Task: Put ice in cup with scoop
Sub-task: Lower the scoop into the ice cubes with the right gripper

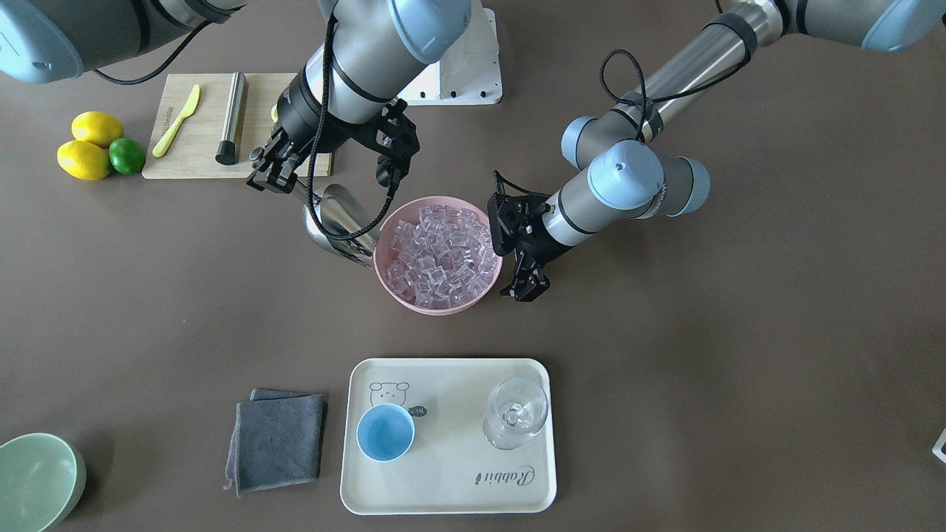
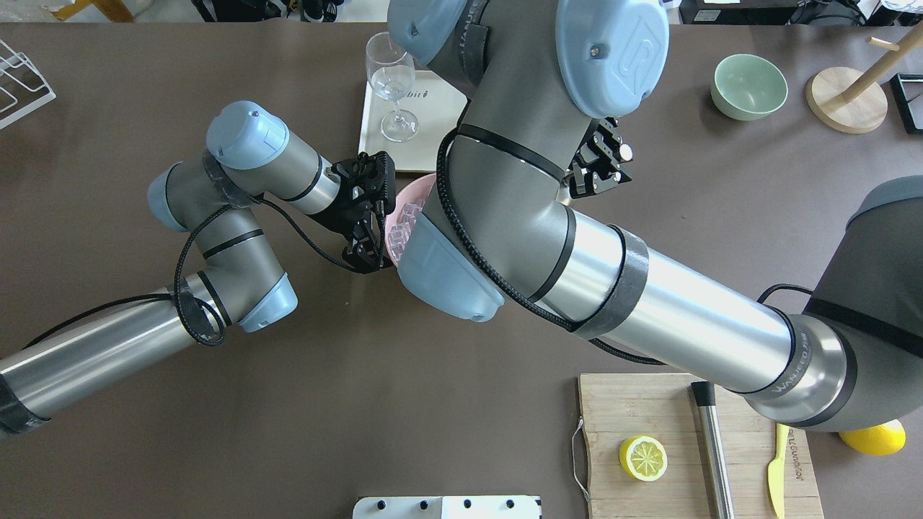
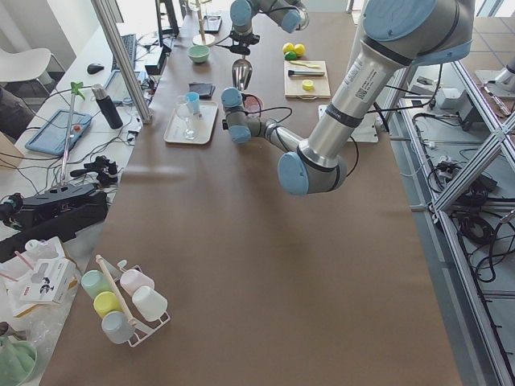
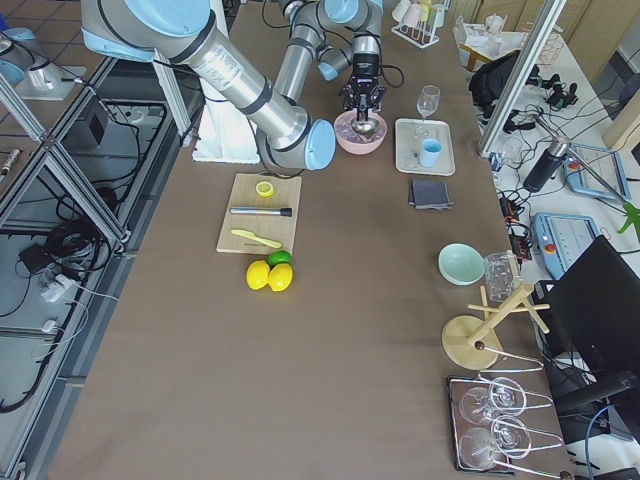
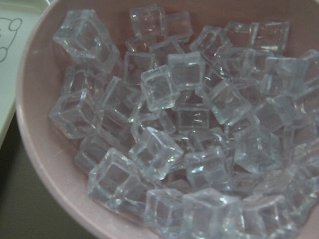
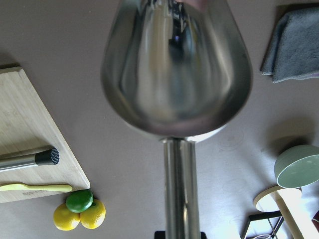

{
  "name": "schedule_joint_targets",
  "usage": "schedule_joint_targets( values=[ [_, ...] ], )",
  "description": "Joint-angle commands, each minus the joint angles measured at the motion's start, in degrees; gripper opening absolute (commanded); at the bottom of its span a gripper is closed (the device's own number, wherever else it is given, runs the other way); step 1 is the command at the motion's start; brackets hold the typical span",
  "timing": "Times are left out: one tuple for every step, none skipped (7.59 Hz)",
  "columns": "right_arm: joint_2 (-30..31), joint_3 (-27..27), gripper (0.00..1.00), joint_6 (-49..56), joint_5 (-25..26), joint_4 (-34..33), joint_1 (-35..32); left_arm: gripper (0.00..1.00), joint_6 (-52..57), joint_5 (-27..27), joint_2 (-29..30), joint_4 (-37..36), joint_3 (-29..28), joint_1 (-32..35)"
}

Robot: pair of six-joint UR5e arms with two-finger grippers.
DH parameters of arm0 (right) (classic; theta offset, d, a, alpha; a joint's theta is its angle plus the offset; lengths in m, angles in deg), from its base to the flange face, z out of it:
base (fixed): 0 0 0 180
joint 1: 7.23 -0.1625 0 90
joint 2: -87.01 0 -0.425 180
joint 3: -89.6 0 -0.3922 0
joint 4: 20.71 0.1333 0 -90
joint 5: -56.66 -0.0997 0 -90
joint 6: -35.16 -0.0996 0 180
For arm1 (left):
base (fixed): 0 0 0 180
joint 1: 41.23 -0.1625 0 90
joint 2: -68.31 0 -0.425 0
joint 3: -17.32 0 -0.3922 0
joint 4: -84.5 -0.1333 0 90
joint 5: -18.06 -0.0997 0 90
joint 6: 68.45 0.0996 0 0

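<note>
The shiny steel scoop [image 1: 338, 219] is held by its handle in my right gripper [image 1: 278, 176], which is shut on it. The scoop is tilted mouth-up at the outer edge of the pink bowl [image 1: 384, 281]. In the right wrist view the scoop [image 6: 174, 74] looks empty. The ice [image 1: 442, 253] fills the pink bowl and shows close up in the left wrist view [image 5: 174, 129]. My left gripper [image 1: 526, 287] is open and empty, just beside the bowl's other side. The light-blue cup [image 1: 385, 433] stands empty on the cream tray [image 1: 451, 488].
A clear stemmed glass [image 1: 515, 412] also stands on the tray. A grey cloth [image 1: 279, 441] lies beside it and a pale green bowl [image 1: 33, 480] at the table corner. A cutting board [image 1: 199, 140] carries a yellow knife and a steel cylinder, with lemons [image 1: 87, 148] and a lime beside it.
</note>
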Motion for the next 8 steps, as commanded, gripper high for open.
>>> schedule_joint_targets(
  values=[
    [-3.2, -5.6, 0.00, -0.5, 0.4, 2.3, 1.4, 0.99, 0.0, 0.0, 0.0, 0.1, 0.0, 0.0],
    [-2.7, -5.7, 0.00, -0.5, 0.5, 2.9, 1.8, 0.99, 0.0, 0.0, 0.0, 0.1, 0.0, 0.0],
    [-1.4, -6.1, 0.00, -0.6, 0.5, 4.3, 2.8, 0.99, 0.0, 0.0, 0.0, 0.1, 0.0, 0.0],
    [-0.5, -7.4, 0.00, -0.7, 0.5, 6.7, 3.6, 0.99, 0.0, 0.0, 0.0, 0.1, 0.0, 0.0],
    [-0.5, -9.3, 0.00, -1.8, 0.5, 8.1, 4.3, 0.99, 0.0, 0.0, 0.0, 0.1, 0.0, -0.1],
    [-0.7, -9.7, 0.00, -2.9, 1.1, 8.3, 5.4, 0.99, 0.0, 0.0, 0.0, 0.1, 0.0, 0.0],
    [-1.0, -10.9, 0.00, -4.3, 1.2, 9.0, 6.4, 0.99, 0.0, 0.0, 0.0, 0.1, 0.0, -0.1],
    [-0.9, -11.4, 0.00, -4.7, 1.7, 10.3, 6.8, 0.99, -0.4, 0.0, 0.0, 0.0, 0.0, -0.1]
  ],
)
